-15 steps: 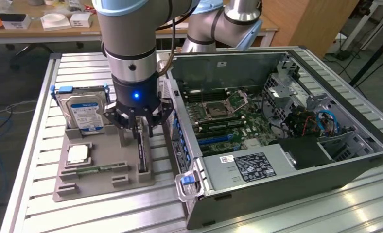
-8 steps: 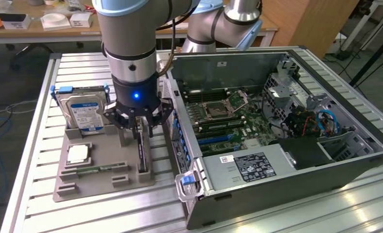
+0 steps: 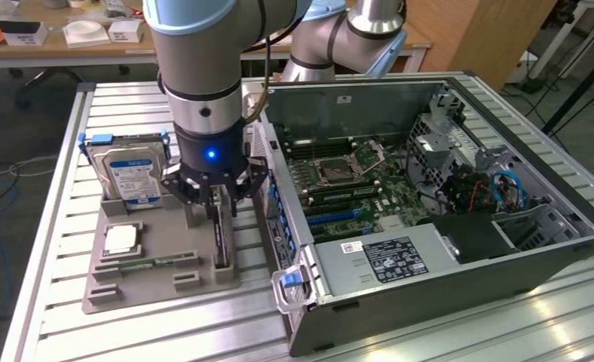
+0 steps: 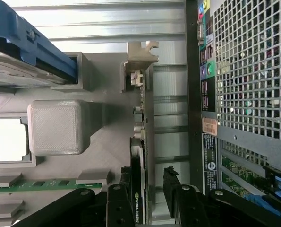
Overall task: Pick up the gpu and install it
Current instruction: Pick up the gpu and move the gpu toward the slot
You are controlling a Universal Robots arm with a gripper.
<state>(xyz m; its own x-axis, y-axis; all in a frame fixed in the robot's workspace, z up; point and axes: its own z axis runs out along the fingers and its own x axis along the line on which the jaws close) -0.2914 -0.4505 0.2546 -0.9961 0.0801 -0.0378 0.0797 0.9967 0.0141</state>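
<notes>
Jaws apart, set over the gpu [image 3: 221, 243], one on each side of the card. Not clamped. Wrist view shows a sliver of open gap between the card [image 4: 139, 189] and the jaw on the computer side. The other jaw sits very close to the card's face; I cannot tell whether it touches.

Gpu stands on its long edge in a slot of the gray holder tray [image 3: 146, 292], along the tray side nearest the computer case [image 3: 458, 305]. From the wrist it is seen edge-on: black shroud with white lettering, and the silver end bracket [image 4: 141, 59] at the end farther from my jaws, seated in a notch of the tray.

Also on the tray:
- hard drive [image 3: 131, 177] with a blue-white label, upright in its slot at the far corner on the exterior view's left
- square processor chip [image 3: 122, 239], lying flat in a recess
- green memory stick [image 3: 156, 264], standing on its long edge along the near part

Tray rests on the slatted metal surface [image 3: 65, 226]. The case lies just beside the tray on the exterior view's right, side panel off, with the motherboard [image 3: 378, 188] and the labelled power supply [image 3: 387, 260] exposed.
</notes>
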